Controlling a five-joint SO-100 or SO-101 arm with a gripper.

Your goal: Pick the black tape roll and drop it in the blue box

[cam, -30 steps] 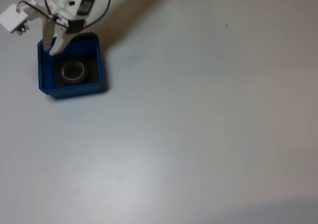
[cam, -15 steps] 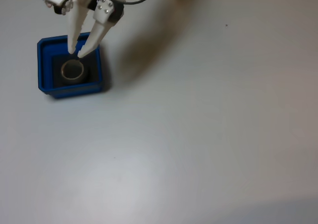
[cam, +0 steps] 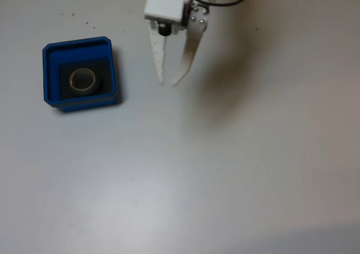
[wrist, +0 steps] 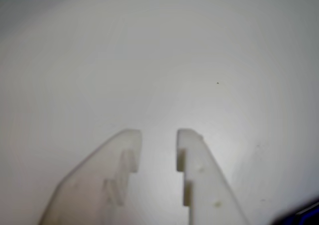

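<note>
Fixed view, black tape roll (cam: 83, 79) inside blue box (cam: 79, 44), well left of empty parted gripper (cam: 168, 84)

The blue box (cam: 80, 44) looks like moulded plastic with a faint sheen along its thick rim, its floor dark and matt, and the black tape roll (cam: 84, 80) in it shows a dull black outside around a pale, papery-looking core. The end effector (cam: 168, 83) has white matt plastic fingers (wrist: 199, 170), slightly rough at the stepped edges. The desk (cam: 236, 169) is a smooth, pale surface with a soft, low gloss.
</note>
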